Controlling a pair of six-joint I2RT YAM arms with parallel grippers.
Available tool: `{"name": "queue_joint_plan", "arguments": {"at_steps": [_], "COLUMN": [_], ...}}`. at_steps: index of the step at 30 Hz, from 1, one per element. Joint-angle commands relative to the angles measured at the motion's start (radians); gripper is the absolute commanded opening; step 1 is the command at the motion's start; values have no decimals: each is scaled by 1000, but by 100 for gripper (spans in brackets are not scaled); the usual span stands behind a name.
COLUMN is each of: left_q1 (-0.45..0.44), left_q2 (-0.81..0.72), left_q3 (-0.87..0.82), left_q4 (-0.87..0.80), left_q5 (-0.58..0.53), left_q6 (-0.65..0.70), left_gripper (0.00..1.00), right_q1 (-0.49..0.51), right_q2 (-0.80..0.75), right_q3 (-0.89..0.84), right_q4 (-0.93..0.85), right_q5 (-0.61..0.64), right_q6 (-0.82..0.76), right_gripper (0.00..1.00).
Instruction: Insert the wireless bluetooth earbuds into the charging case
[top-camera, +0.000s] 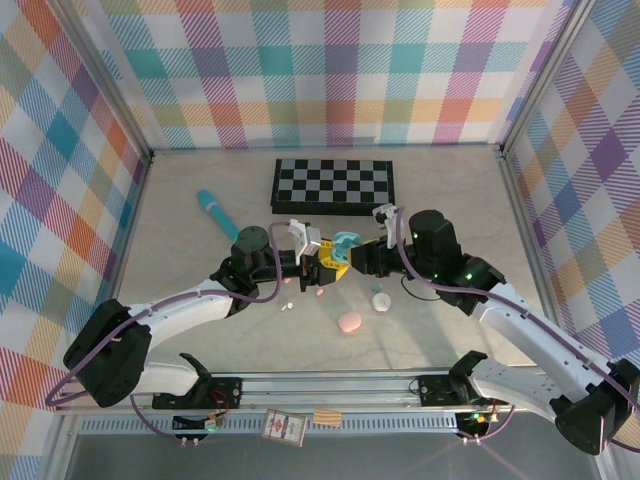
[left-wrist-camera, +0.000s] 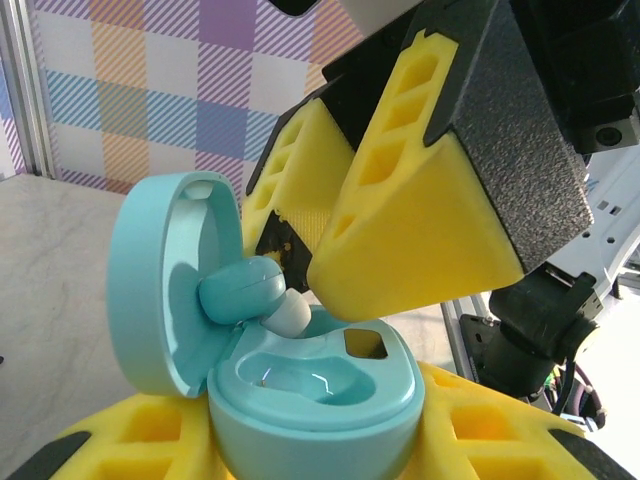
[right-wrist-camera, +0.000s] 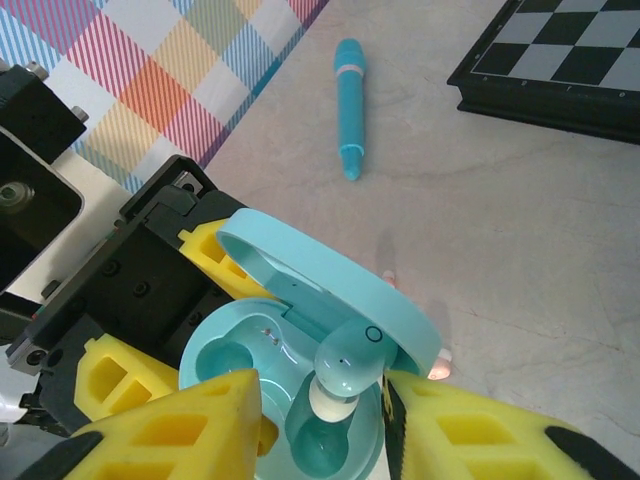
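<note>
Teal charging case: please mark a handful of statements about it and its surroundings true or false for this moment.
1. The teal charging case has its lid open. True.
2. The case lies on the table. False: the left hand holds it between its yellow fingers, off the table.
3. A teal earbud stands white tip down at one well, between the fingers of the right hand. True.
4. Both wells hold earbuds. False: the other well is empty.
5. The teal stick lies on the chessboard. False: it lies on the table, apart from the board.
</note>
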Motion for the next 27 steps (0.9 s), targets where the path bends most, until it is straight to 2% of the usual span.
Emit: {"name": "queue_joint_plan", "arguments": {"at_steps": [1,6,18,27], "left_q1": [-11,-11,-11,-11], "left_q2": [-15,-17,-28,-23], "left_q3": [1,2,-7,-1], "left_q4": [55,57,57,60], "left_q5": [62,62,44,43], "left_q6": [16,17,29,33], "left_gripper": [28,28,28,28], "right_q1": [1,0,1,1], "right_q2": [8,26,24,19], "right_q3": [36,61,71,86], "right_q4": [30,-14,-65,-83], "right_q5": [41,62,96,116], "right_q6": [31,50,95,128], "right_gripper": [41,43,38,43]}}
